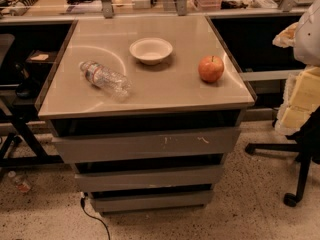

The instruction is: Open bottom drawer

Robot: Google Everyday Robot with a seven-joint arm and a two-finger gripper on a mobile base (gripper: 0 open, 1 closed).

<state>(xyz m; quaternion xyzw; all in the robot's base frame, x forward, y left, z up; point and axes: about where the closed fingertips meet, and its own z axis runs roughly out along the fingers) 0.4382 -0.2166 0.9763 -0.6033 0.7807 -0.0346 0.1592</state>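
Three grey drawers are stacking under the table [165, 91], narrowing downward, and the bottom drawer [150, 200] is sitting lowest and narrowest, just above the speckled floor. It is showing a plain face with no handle and, by its look, is resting closed or nearly so. The tool [289, 34] is taken to be the pale shape hanging at the right edge of the view, level with the table's surface and beside the apple [211, 69]; whether it is apart or together cannot be told. From there the bottom drawer is lying well below and to the left, past the scratched top drawer [145, 144] and the middle drawer [150, 178]. Its long axis is running left to right across the view, and its face is pointing toward the camera, so the pull is likely running outward along the floor. A dark gap above the face is probably offering the only hold. A black cable [95, 219] is trailing near its left corner, and a chair [300, 184] is standing at the right, both worth avoiding on the way down.
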